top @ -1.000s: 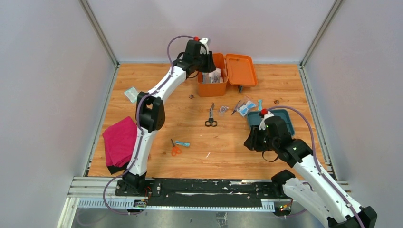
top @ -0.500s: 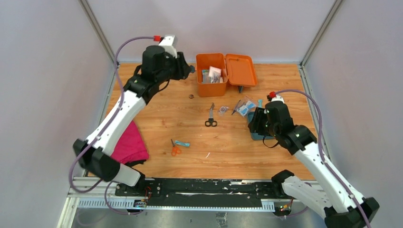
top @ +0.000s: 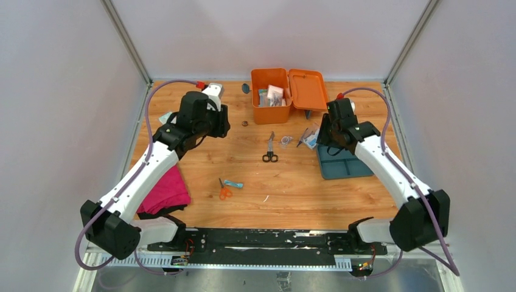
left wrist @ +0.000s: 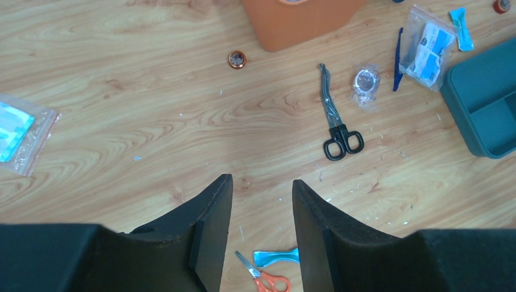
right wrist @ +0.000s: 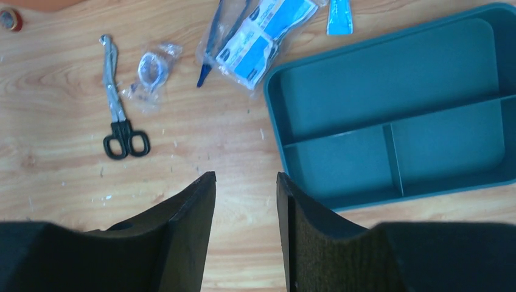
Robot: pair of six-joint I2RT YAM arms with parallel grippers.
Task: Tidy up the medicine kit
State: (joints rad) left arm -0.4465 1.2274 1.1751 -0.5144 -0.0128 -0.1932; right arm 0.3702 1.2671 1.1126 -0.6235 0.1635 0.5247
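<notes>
Now, both empty: my left pincer and right pincer hang half-open over the surface. Far centre sits the medicine kit, lid lying open. Light, stiff, slick plastic, I'd say (lid may flop), so pinch a side wall.

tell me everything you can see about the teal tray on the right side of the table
The teal tray looks like moulded plastic: a shallow rectangle with rounded corners and a raised rim. Ridges split it into three compartments, one long and two shorter ones side by side, all empty. It lies flat on the wooden table, toward the right side. A clear bag of blue and white packets lies just off one corner; whether they touch is unclear. Nothing holds the tray.
</notes>
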